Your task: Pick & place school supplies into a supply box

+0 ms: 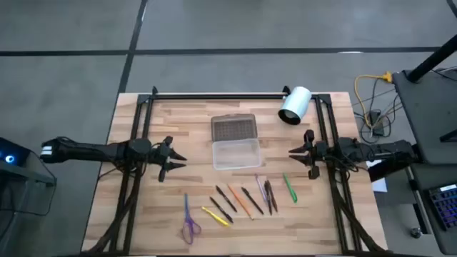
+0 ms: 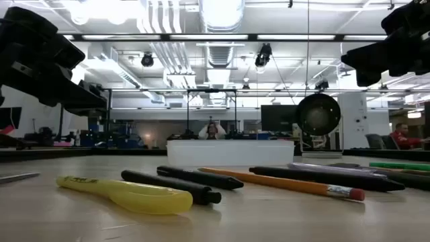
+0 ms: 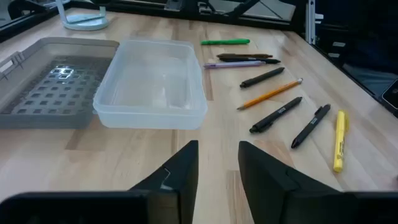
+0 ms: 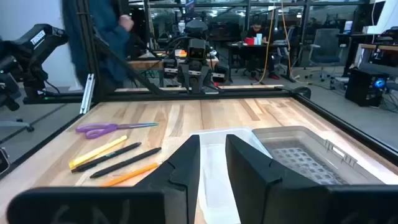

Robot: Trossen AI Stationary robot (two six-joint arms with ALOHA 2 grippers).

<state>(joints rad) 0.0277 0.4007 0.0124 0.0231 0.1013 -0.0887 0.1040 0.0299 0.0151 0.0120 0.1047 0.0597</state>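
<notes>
A white desk lamp stands upright near the far right corner of the wooden table (image 1: 143,207), clear of the work and blocking nothing. Beyond the table the room shows desks and equipment, and a person (image 4: 99,37) in dark clothing stands off to one side in the right wrist view.

The supply box (image 1: 236,153) sits in the middle of the table, a clear tray standing open and holding nothing, with its grey gridded lid (image 1: 233,128) lying flat, joined along the far edge. In front of it, toward the near edge, the supplies lie in a loose row: purple-handled scissors (image 1: 189,225) furthest left, then a yellow pen (image 1: 215,216), two black pens (image 1: 223,204), an orange pencil (image 1: 240,200), another black pen (image 1: 251,200), a purple pen and two dark ones (image 1: 265,194) close together, and a green pen (image 1: 289,189) furthest right.

The left gripper (image 1: 176,160) hangs above the table left of the box, fingers parted with nothing between them, the box ahead of it and the pens off to its side. The right gripper (image 1: 295,153) hangs opposite, right of the box, its fingers also slightly apart and holding nothing, with the green pen nearest to it. Nothing lies between either gripper and the box.
</notes>
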